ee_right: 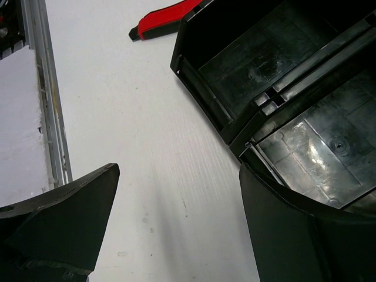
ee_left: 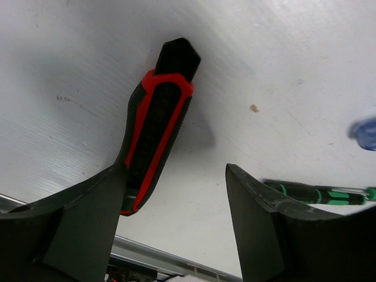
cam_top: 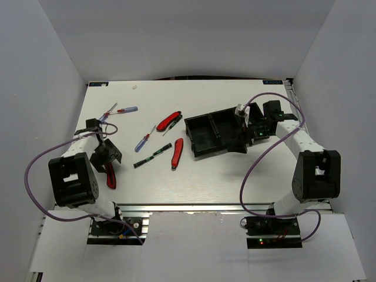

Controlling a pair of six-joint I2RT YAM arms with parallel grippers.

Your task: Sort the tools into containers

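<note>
The top external camera is looking down from above and behind the arm bases, taking in the whole table (cam_top: 235, 176). The left wrist camera is hanging close over the near left, facing down at a red-and-black knife (ee_left: 154, 126) that the overhead view is also catching. The right wrist camera is peering leftward, close beside the black tray (ee_right: 247, 59), likewise shared overhead.

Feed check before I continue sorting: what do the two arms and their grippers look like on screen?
Both arms match: the left arm and right arm have boxy black joint housings joined by white links, each trailing a looping purple cable. The left gripper and right gripper carry matte black, wedge-shaped fingers.
</note>
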